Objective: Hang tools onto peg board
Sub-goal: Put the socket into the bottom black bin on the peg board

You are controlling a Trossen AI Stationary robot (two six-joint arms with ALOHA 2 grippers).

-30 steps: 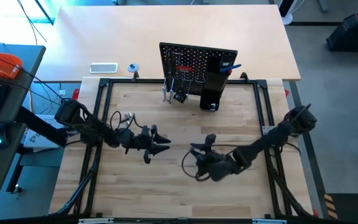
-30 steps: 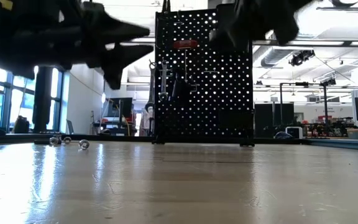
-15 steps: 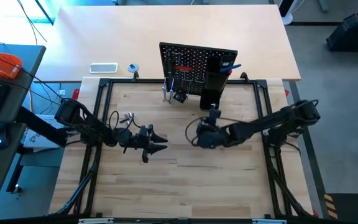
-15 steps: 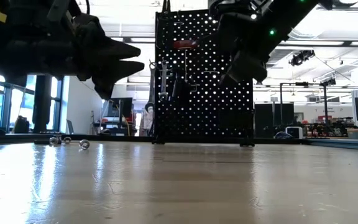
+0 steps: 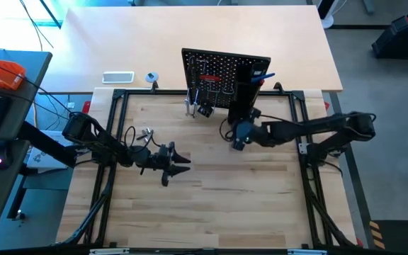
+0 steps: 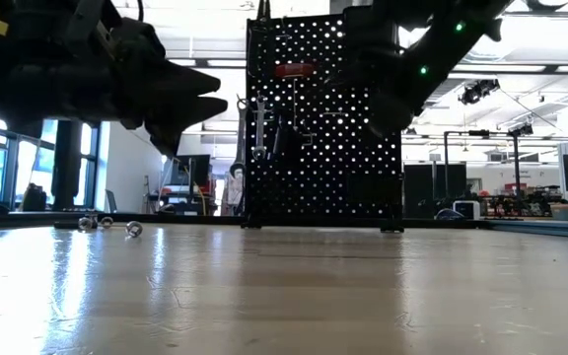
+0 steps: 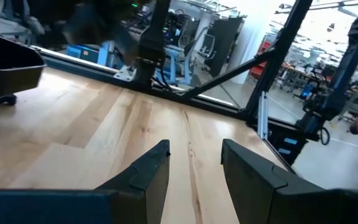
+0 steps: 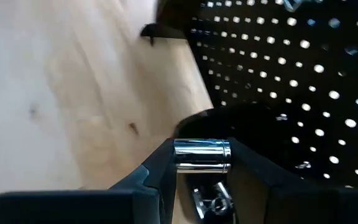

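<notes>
While the left gripper (image 5: 183, 161) hangs over the wooden table (image 5: 211, 205) well in front of the peg board (image 5: 222, 78) and off toward that arm's own side, the right gripper (image 5: 238, 133) sits just before the board's tall black box holder (image 5: 243, 92), close to its foot. The peg board stands upright at the far edge of the table, and its tools hang there already: a red T-handle hex key high on the panel, a silver wrench (image 5: 189, 105) and a black clamp (image 5: 205, 108) dangling near its lower corner on the left arm's side, and a blue T-handle hex key (image 5: 263, 76) sticking out by the holder's top. In the right wrist view a shiny silver socket (image 8: 202, 155) is pinched crosswise between the two dark fingers (image 8: 157, 171), with the dotted panel and the holder's dark mouth right behind it (a second bright metal piece shows under the socket, though what it is cannot be told). The left gripper's fingers (image 7: 148, 177) are spread apart with bare table between them and nothing held. Three small metal pieces (image 6: 106, 225) lie on the table, off to the left arm's side of the board.
</notes>
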